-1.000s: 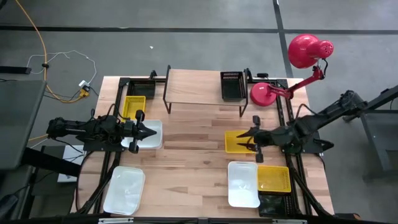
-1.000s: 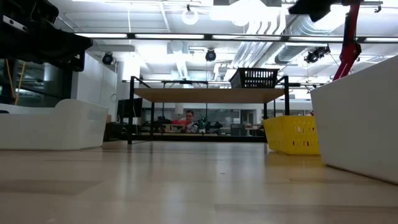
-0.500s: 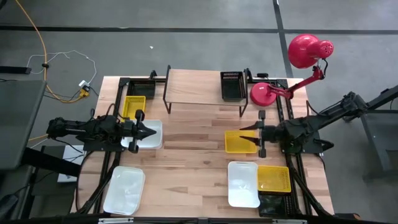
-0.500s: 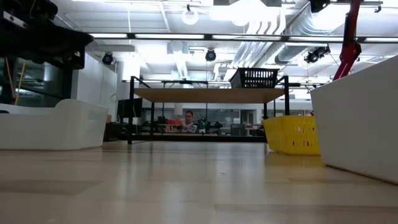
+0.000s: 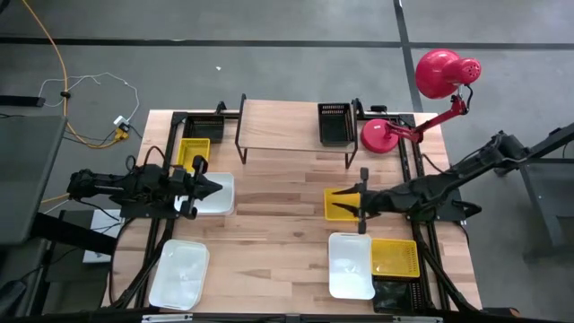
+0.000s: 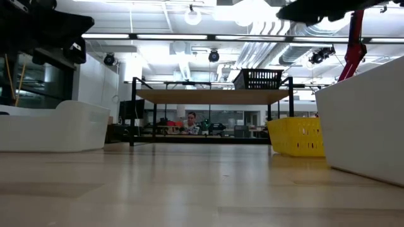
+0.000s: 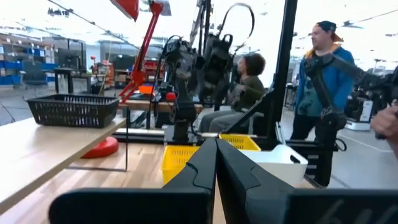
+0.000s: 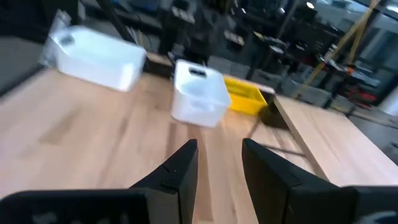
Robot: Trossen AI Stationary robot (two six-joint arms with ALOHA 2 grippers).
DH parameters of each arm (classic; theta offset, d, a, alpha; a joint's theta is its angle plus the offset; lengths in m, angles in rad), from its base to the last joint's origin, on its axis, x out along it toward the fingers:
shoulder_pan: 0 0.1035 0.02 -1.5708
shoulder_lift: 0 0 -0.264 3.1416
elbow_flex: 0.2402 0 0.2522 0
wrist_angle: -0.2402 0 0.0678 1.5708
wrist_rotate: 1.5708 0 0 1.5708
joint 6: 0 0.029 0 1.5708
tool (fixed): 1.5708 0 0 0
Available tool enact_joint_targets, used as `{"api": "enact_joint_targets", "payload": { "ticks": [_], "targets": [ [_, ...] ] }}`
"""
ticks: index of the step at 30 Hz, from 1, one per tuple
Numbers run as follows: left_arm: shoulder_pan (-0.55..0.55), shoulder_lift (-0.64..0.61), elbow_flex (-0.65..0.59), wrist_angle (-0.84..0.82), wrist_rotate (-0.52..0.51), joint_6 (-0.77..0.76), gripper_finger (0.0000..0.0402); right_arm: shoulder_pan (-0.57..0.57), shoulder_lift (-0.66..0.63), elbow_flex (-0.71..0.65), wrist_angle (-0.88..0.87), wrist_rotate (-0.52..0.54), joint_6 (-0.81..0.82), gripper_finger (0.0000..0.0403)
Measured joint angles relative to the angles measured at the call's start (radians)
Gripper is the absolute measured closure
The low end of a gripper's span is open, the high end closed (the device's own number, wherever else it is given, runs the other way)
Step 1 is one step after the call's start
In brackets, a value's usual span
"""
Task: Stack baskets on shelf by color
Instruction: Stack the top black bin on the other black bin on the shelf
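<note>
1. The shelf (image 5: 291, 126) stands at the far middle of the counter (image 5: 287, 224), its light wood top bare except for a black basket (image 5: 334, 123) sitting at its right end.
2. The left gripper (image 5: 212, 188) hangs over a white basket (image 5: 215, 195) on the left side of the counter, with its fingers (image 7: 205, 168) pressed shut and nothing between them.
3. Just beyond that white basket, toward the far left, lies a yellow basket (image 5: 193, 152) beside the shelf's left leg.
4. A second white basket (image 5: 179, 274) rests at the near left corner, well apart from the arm.
5. The right gripper (image 5: 362, 202) is above the centre-right yellow basket (image 5: 345, 205), its fingers (image 8: 177, 171) parted with bare wood showing in the gap; it holds nothing.
6. Nearer, on the right, a white basket (image 5: 351, 265) and another yellow basket (image 5: 395, 258) sit side by side, touching or nearly so.
7. A red lamp (image 5: 421, 99) stands at the far right, its base just beside the black basket's end of the shelf.
8. At least three people (image 7: 323, 74) show in the room beyond the counter.
</note>
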Motion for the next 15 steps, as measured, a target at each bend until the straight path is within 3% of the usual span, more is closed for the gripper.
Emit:
{"api": "enact_joint_targets", "payload": {
  "ticks": [5, 9, 13, 15],
  "targets": [
    [0.0, 0.0, 0.0, 0.037, 0.0, -0.007, 0.0402, 0.0, 0.029, 0.0, 0.0, 0.083, -0.026, 0.0289],
    [0.0, 0.0, 0.0, 0.077, -0.006, 0.028, 0.0402, 0.0, -0.049, -0.018, -0.072, 0.112, 0.016, 0.0289],
    [0.0, 0.0, 0.0, 0.115, -0.073, 0.113, 0.0401, -0.011, -0.168, -0.174, 0.022, 0.129, 0.067, 0.0289],
    [0.0, 0.0, 0.0, 0.118, -0.126, 0.159, 0.0401, -0.024, -0.224, -0.261, 0.16, 0.156, 0.075, 0.0289]
  ]
}}
